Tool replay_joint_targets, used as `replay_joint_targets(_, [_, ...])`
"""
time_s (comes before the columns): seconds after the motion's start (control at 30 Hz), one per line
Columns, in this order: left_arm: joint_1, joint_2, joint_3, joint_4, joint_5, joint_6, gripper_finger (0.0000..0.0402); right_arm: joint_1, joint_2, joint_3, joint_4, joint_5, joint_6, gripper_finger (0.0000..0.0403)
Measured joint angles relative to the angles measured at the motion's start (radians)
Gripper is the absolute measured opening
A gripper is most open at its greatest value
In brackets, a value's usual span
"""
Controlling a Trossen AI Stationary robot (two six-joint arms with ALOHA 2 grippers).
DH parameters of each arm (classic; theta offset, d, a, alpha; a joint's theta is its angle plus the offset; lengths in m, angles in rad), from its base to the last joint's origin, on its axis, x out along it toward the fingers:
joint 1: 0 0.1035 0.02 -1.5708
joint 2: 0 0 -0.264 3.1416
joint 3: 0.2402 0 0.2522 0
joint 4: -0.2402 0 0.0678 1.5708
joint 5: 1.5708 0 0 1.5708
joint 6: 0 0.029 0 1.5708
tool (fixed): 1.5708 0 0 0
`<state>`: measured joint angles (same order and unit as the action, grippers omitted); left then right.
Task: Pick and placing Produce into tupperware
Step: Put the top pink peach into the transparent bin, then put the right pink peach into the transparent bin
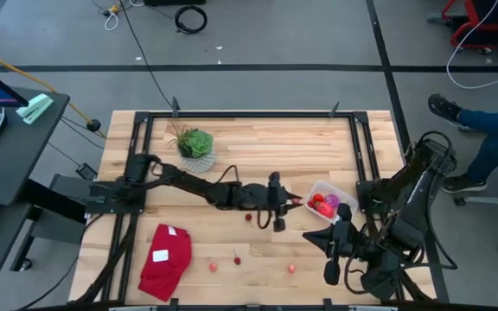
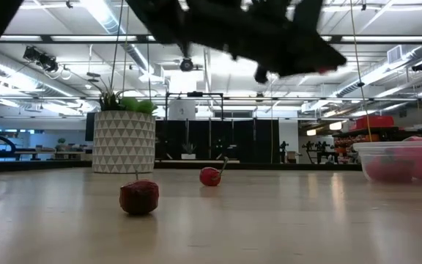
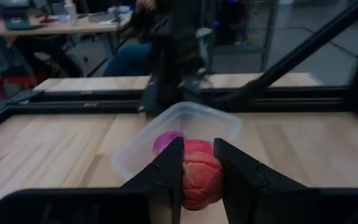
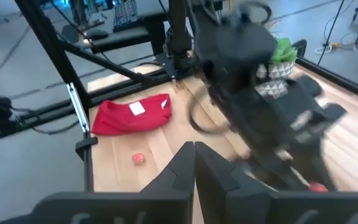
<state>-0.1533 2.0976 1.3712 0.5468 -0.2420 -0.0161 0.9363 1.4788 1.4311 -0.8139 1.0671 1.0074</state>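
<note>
My left gripper [image 1: 292, 203] reaches across the table's middle and is shut on a pinkish-red berry [image 3: 201, 177] of the produce, just left of the tupperware [image 1: 328, 203]. The clear tupperware holds red pieces [image 1: 321, 206] and a purple ball [image 3: 165, 142]. More produce lies loose on the wood: a dark red berry [image 2: 139, 196], a cherry [image 2: 210, 176] and pink pieces [image 1: 291, 269] near the front edge. My right gripper [image 4: 194, 163] waits shut and empty at the right, near the front of the tupperware. My left gripper pinches the berry by its two opposite sides [image 3: 186, 177] between its two fingers. The fingers come nearly level from the table's left. The berry is lifted clear of the table, right in front of the tupperware's near rim [image 3: 143, 163].
A potted plant [image 1: 195, 145] stands at the back left of centre. A red cloth with a white label [image 1: 164, 259] lies at the front left. A dark frame [image 1: 361, 147] runs round the table. A person's legs [image 1: 482, 130] show beyond the right edge.
</note>
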Motion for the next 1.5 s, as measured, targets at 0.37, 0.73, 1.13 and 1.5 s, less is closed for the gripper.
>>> replay_joint_targets(0.37, [0.047, 0.358, 0.409, -0.019, 0.031, 0.007, 0.0089, 0.000, -0.005, 0.000, -0.005, -0.005, 0.010, 0.0018])
replay_joint_targets(0.73, [0.061, 0.489, 0.601, -0.244, 0.067, 0.084, 0.0110, 0.000, -0.005, 0.000, -0.008, -0.030, -0.015, 0.0018])
replay_joint_targets(1.13, [0.060, 0.430, 0.601, -0.318, 0.068, 0.124, 0.0187, 0.000, -0.006, 0.000, -0.009, -0.039, -0.015, 0.0018])
replay_joint_targets(1.5, [0.051, 0.186, 0.602, -1.108, 0.062, 0.186, 0.0160, 0.048, 0.008, -0.023, 0.000, -0.130, 0.179, 0.0018])
